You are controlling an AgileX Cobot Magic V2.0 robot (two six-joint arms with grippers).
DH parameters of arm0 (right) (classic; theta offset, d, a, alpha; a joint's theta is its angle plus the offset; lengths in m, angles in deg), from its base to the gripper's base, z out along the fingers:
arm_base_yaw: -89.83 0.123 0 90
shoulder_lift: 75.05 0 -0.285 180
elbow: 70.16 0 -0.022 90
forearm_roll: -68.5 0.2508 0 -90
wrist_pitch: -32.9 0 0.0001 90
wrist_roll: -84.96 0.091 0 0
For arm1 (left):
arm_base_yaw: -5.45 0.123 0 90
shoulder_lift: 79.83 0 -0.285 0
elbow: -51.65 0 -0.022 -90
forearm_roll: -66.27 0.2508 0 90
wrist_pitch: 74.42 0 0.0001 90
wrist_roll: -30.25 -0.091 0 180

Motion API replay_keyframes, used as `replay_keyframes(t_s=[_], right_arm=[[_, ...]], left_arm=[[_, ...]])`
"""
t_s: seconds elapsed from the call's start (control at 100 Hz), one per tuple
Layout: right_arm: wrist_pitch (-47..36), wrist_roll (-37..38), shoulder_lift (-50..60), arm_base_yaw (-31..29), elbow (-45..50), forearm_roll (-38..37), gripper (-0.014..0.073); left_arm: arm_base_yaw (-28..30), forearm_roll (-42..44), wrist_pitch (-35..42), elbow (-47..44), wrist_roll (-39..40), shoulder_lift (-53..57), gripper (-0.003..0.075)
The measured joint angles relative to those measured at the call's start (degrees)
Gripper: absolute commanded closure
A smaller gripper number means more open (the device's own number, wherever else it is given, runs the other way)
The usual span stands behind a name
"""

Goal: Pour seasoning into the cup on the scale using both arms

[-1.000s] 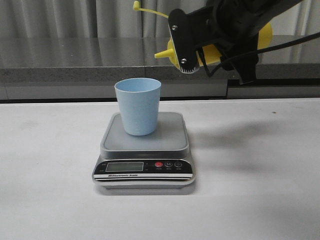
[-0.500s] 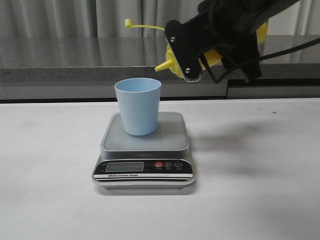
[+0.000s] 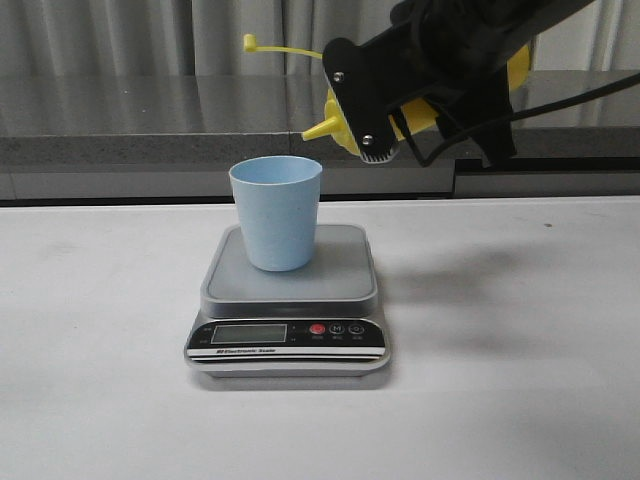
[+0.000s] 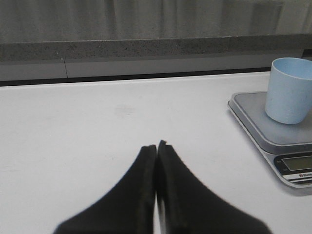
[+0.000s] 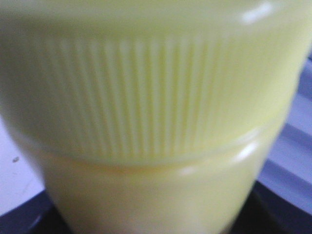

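Note:
The pale blue cup (image 3: 276, 211) stands upright on the silver scale (image 3: 288, 300); both also show in the left wrist view, the cup (image 4: 290, 90) and the scale (image 4: 273, 134). My right gripper (image 3: 395, 110) is shut on the yellow seasoning bottle (image 3: 345, 118), held tipped on its side above and right of the cup, nozzle pointing left toward the cup's rim, strap sticking up left. The bottle's ribbed cap (image 5: 146, 92) fills the right wrist view. My left gripper (image 4: 157, 145) is shut and empty, well above the table left of the scale.
A grey ledge and wall (image 3: 120, 130) run along the back of the white table (image 3: 500, 400). The scale's black panel carries an LCD display and a red button (image 3: 317, 329).
The right gripper has carried the bottle a little left, bringing the nozzle closer to above the cup's rim. The cup and scale have not moved.

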Motion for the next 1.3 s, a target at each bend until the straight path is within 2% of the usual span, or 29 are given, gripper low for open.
replay_keyframes(t_s=[0.14, 0.3, 0.59, 0.9, 1.12, 1.3], right_arm=[[-0.7, 7.2, 0.1, 0.0, -0.2, 5.7, 0.0653], [-5.7, 13.5, 2.1, -1.4, -0.9, 14.0, 0.0653], [-14.8, 15.5, 7.8, -8.6, -0.9, 31.4, 0.0653], [-25.0, 14.3, 10.6, -17.7, 0.4, 47.2, 0.0653], [-34.2, 7.0, 11.0, -23.0, 5.5, 60.2, 0.0653], [-45.9, 1.6, 11.1, -26.8, 11.7, 72.5, 0.0653]], left_arm=[[0.0, 0.0, 0.0, 0.0, 0.0, 0.0, 0.0741], [0.0, 0.0, 0.0, 0.0, 0.0, 0.0, 0.0741], [0.0, 0.0, 0.0, 0.0, 0.0, 0.0, 0.0741], [0.0, 0.0, 0.0, 0.0, 0.0, 0.0, 0.0741], [0.0, 0.0, 0.0, 0.0, 0.0, 0.0, 0.0741], [0.0, 0.0, 0.0, 0.0, 0.0, 0.0, 0.0741]])
